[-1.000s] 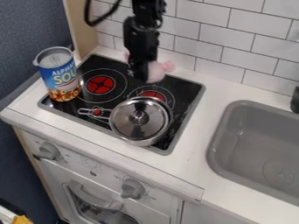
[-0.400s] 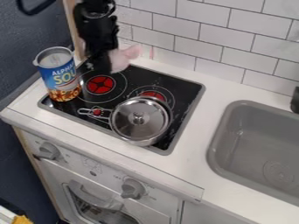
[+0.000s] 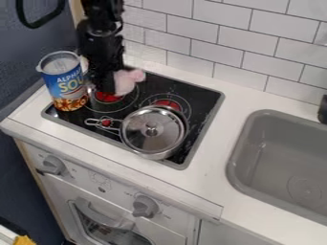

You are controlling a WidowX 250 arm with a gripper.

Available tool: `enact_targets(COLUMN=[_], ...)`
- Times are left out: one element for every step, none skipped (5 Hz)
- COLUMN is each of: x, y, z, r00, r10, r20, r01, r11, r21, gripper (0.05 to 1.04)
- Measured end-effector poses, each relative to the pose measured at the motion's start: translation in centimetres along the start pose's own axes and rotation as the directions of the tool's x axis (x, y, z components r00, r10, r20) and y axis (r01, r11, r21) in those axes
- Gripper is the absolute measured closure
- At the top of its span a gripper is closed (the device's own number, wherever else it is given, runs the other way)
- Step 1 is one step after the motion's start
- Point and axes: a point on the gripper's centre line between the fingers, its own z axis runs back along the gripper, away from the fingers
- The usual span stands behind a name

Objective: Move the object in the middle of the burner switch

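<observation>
The tool is closed, as I judge it, upon the pink toy, which bulges out at its right side, low over the left burner. Whether the toy touches the glass, I cannot tell.

This toy looks like plush, so it should be light, soft and not fragile. It will yield under the pressure and is not likely to slip. The best place for the hold is the thick round body; a grip on the small lobe at its far right would let the body swing. As it is soft, it may sag or roll a little when the tool opens, so a low release is wise.

Just left of the tool stands the soup can, tall and near, and a wide opening could push it. Farther, to the right and toward the camera, is the lidded pot, smooth metal. Farthest to the right, the sink is set into the bench.
</observation>
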Motion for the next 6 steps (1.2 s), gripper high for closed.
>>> enact_targets(x=[-0.1,-0.1,-0.4,-0.3,-0.6,-0.7], y=[0.7,1.1,1.1,1.2,1.5,1.3], z=[-1.9,-3.0,-3.3,-2.9,-3.2,-2.2], r00=[1.000,1.000,1.000,1.000,0.999,1.000], r10=[0.009,0.005,-0.024,-0.023,-0.027,-0.027], r20=[0.002,0.009,-0.008,-0.011,-0.019,-0.014], r01=[-0.009,-0.006,0.025,0.024,0.029,0.027], r11=[0.999,0.997,0.997,0.995,0.995,0.998], r21=[0.052,0.083,0.071,0.094,0.094,0.063], gripper=[0.671,0.671,0.588,0.272,0.073,0.074])
